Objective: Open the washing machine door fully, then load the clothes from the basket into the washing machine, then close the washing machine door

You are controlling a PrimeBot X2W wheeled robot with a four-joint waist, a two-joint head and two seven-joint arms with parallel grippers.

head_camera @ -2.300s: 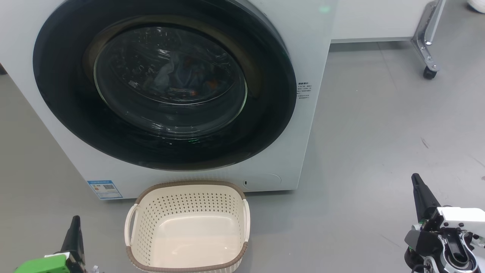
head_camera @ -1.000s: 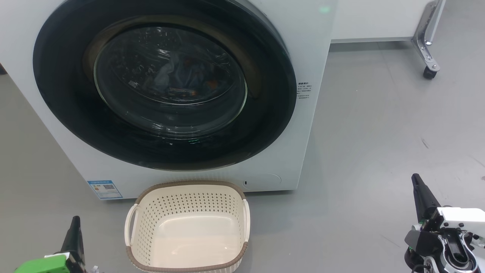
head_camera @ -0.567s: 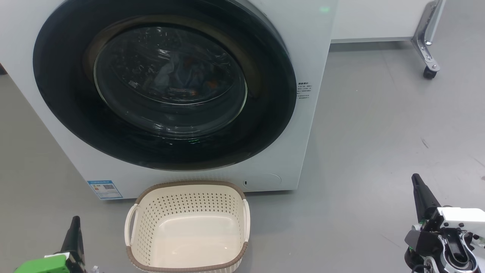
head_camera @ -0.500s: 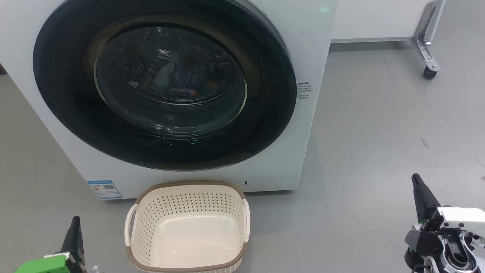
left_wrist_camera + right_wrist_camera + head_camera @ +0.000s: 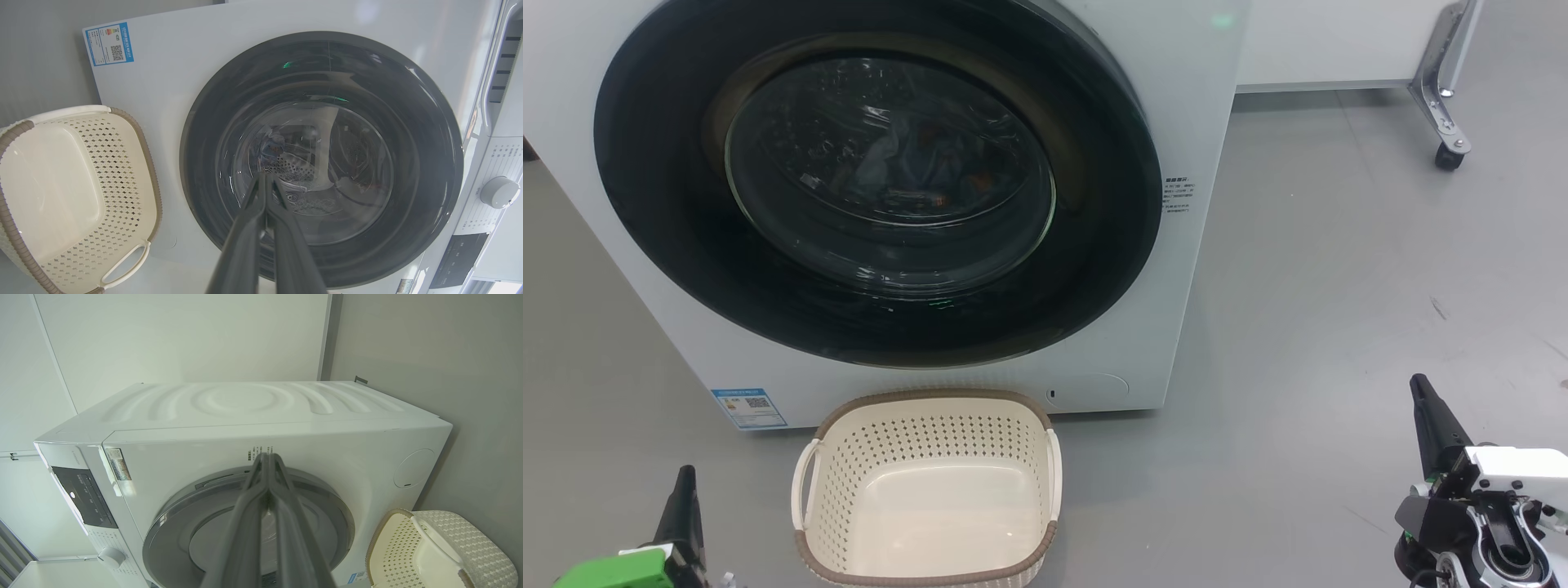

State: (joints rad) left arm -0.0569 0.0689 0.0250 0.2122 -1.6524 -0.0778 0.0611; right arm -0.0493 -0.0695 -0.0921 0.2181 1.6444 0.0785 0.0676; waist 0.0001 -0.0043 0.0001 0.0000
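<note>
The washing machine door [image 5: 878, 175] sits shut on the white washing machine [image 5: 1201, 98], with light-blue clothes [image 5: 915, 159] dimly visible behind its glass. The cream basket [image 5: 931, 425] stands on the grey floor [image 5: 1339, 286] just before the machine. The left gripper [image 5: 687, 474] is near the basket's left and the right gripper [image 5: 1419, 382] well off to its right, both with fingers pressed together and holding nothing. A wheeled metal leg [image 5: 1441, 82] stands beyond.
</note>
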